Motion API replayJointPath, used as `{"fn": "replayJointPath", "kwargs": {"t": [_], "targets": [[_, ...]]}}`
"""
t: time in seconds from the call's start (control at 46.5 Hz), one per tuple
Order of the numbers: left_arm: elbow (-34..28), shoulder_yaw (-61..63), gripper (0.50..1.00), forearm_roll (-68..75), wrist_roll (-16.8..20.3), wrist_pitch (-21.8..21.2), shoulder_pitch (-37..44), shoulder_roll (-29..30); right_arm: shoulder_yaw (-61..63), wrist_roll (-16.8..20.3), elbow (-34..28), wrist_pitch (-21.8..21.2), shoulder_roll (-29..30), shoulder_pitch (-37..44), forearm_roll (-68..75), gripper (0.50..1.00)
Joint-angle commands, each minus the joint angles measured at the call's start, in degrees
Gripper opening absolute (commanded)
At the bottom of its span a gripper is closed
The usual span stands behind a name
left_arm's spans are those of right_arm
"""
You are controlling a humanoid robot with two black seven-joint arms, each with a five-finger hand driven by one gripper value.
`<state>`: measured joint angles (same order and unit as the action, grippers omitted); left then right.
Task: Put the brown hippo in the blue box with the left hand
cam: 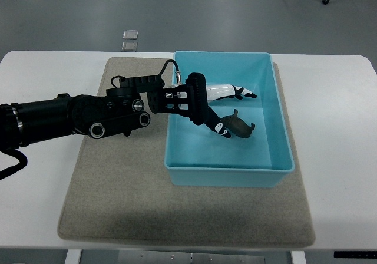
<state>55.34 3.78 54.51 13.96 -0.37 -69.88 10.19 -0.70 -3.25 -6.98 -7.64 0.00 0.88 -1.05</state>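
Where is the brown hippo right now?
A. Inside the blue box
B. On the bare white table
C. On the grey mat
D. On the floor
A: the brown hippo lies inside the blue box, right beside the left hand, whose fingers are spread.

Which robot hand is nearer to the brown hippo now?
Left. The left robot hand reaches over the blue box, fingers spread, right beside the brown hippo lying inside. The right robot hand is not in view.
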Motion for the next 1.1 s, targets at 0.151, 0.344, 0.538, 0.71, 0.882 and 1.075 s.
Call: {"fn": "replayJointPath", "kwargs": {"t": [0.151, 0.344, 0.538, 0.71, 0.882, 1.075], "targets": [[-0.1, -7.6, 0.992, -4.7, 0.1, -0.1, 0.2, 2.1, 0.0, 0.0, -0.1, 0.0, 0.0, 0.0, 0.0, 0.936], [-1.4, -13.9, 0.994, -11.7, 0.4, -0.1, 0.2, 4.2, 0.0, 0.0, 0.0, 0.0, 0.0, 0.0, 0.0, 0.936], [-5.5, -20.0, 0.994, -22.9, 0.5, -0.1, 0.3, 5.5, 0.0, 0.0, 0.0, 0.0, 0.0, 0.0, 0.0, 0.936], [-11.9, -21.0, 0.994, -39.3, 0.5, 0.1, 0.3, 6.2, 0.0, 0.0, 0.0, 0.0, 0.0, 0.0, 0.0, 0.936], [-18.9, -21.9, 0.994, -51.7, 0.5, 0.2, 0.3, 6.6, 0.0, 0.0, 0.0, 0.0, 0.0, 0.0, 0.0, 0.936], [-26.1, -21.9, 0.996, -52.9, 0.5, 0.7, 1.2, 6.5, 0.0, 0.0, 0.0, 0.0, 0.0, 0.0, 0.0, 0.936]]}}
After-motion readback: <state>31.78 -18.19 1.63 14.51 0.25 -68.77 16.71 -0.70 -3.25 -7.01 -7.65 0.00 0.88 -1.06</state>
